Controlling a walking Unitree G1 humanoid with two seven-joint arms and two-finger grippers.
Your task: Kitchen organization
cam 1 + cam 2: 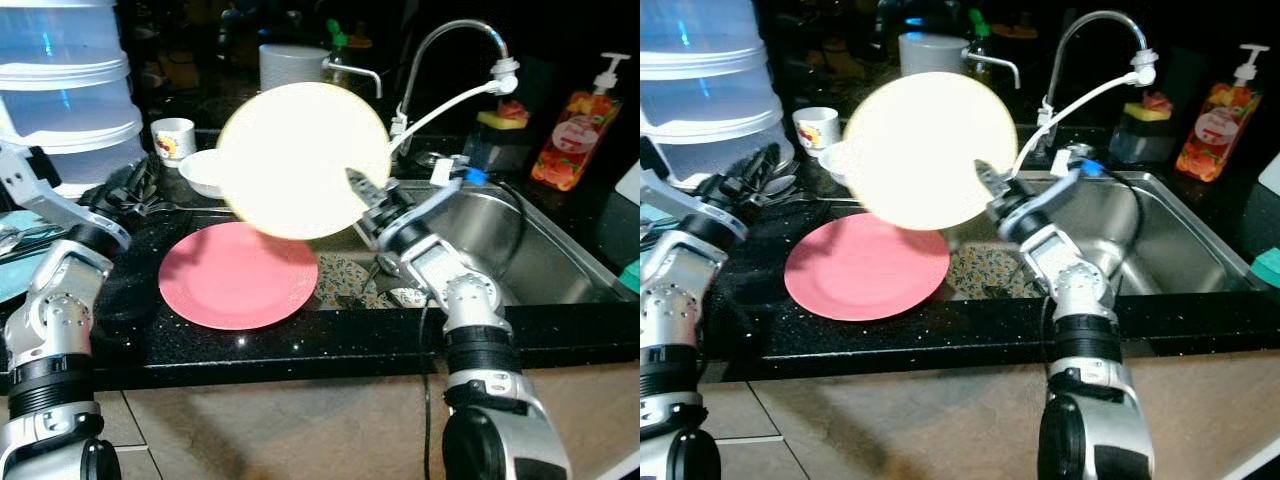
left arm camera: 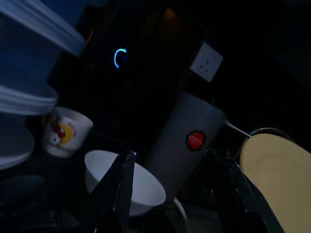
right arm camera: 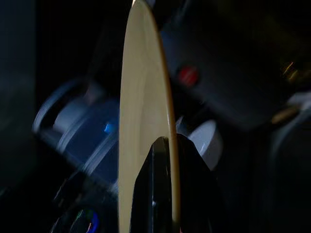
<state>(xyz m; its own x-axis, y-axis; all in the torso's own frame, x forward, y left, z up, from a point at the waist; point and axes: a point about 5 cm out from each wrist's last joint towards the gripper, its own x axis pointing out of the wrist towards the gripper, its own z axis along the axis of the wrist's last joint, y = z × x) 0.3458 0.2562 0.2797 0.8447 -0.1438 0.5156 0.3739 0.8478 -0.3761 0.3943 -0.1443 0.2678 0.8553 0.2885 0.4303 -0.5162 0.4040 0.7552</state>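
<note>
- Plate handling in progress: the right gripper [image 1: 362,190] is clamped on the rim of a pale yellow plate [image 1: 302,160], holding it upright and clear of the table [image 1: 330,335], above and just behind a pink plate [image 1: 238,275] that lies flat there.
- The left gripper [image 2: 170,194] stands with its fingers spread wide and nothing between them, hovering near a white bowl [image 2: 129,182] at the back of the table.
- Judgement: the likely step is carrying the yellow plate over to the sink. To do it well, the plate needs centring over the sink and lowering gently before release; the hold is on the edge alone, so a quick swing risks a slip.
- The sink [image 1: 520,250], the tap [image 1: 455,45] and a soap bottle [image 1: 575,125] lie to the robot's right, the sink close beside the plates.
- The right wrist view gives the plate edge-on with one finger on each face, confirming the pinch; the eye views show only its round face.
- The left wrist view shows a printed cup [image 2: 65,131] and a grey water filter [image 2: 187,141] beside the bowl, in poor light.
</note>
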